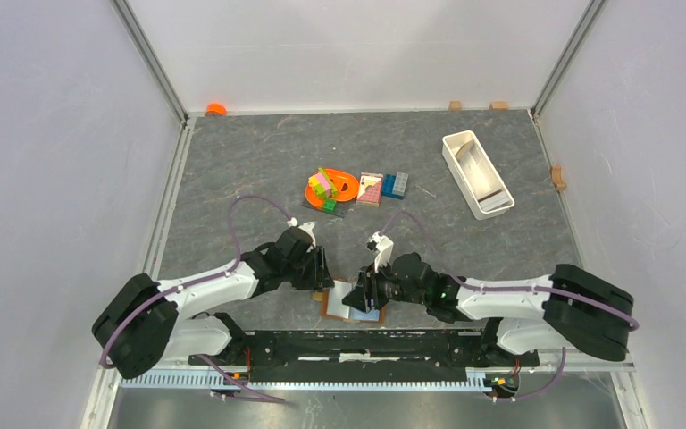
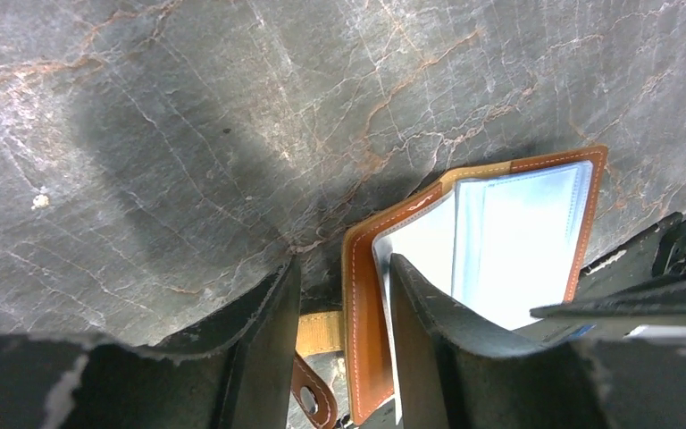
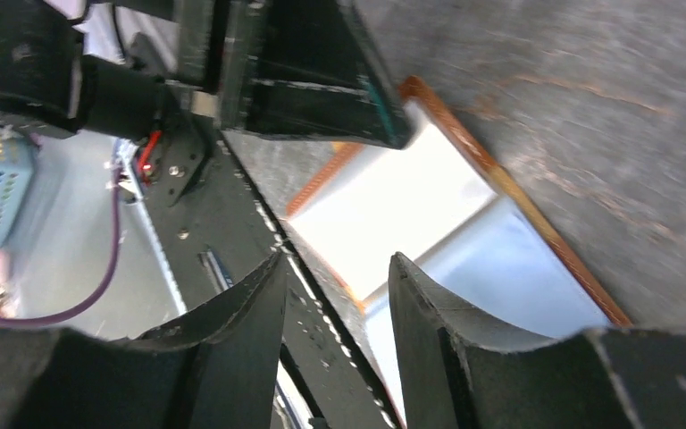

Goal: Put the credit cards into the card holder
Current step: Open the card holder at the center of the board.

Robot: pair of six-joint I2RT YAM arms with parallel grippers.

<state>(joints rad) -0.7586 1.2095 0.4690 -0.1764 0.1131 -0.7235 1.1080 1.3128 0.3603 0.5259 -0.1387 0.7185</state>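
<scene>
**Top external view.** A small brown leather folding card holder [image 1: 339, 302] lies open on the dark grey veined tabletop [image 1: 250, 161]. It sits at the near edge, between the two arm bases, with its pale inside facing up. The left gripper [image 1: 322, 279] is at the holder's left edge. The right gripper [image 1: 362, 295] hangs over the holder's middle and hides part of it. Well apart, toward the far side, are three things in a row: an orange round dish [image 1: 347, 183] carrying coloured toy bricks, a pink-and-white patterned flat block [image 1: 371, 188], and blue toy bricks [image 1: 396, 185]. A white rectangular tray [image 1: 476, 174] lies further to the right.

**Left wrist view.** The two black fingers [image 2: 259, 349] stand apart and straddle the holder's left cover. One finger is on the table side and the other is over the inside. The stitched brown cover edge and a tan strap [image 2: 319, 332] lie in the gap between them. Whether the fingers press on the cover cannot be told. Pale blue-white leaves [image 2: 509, 241] fill the inside, and whether any of them is a card or a sleeve cannot be told.

**Right wrist view (blurred).** The right fingers [image 3: 232, 349] are parted, with nothing seen clamped between them. The black base rail [image 3: 232, 232] and a corner of the open holder show through the gap. The left gripper's black body crosses the top of the view, above the holder's far side.
</scene>
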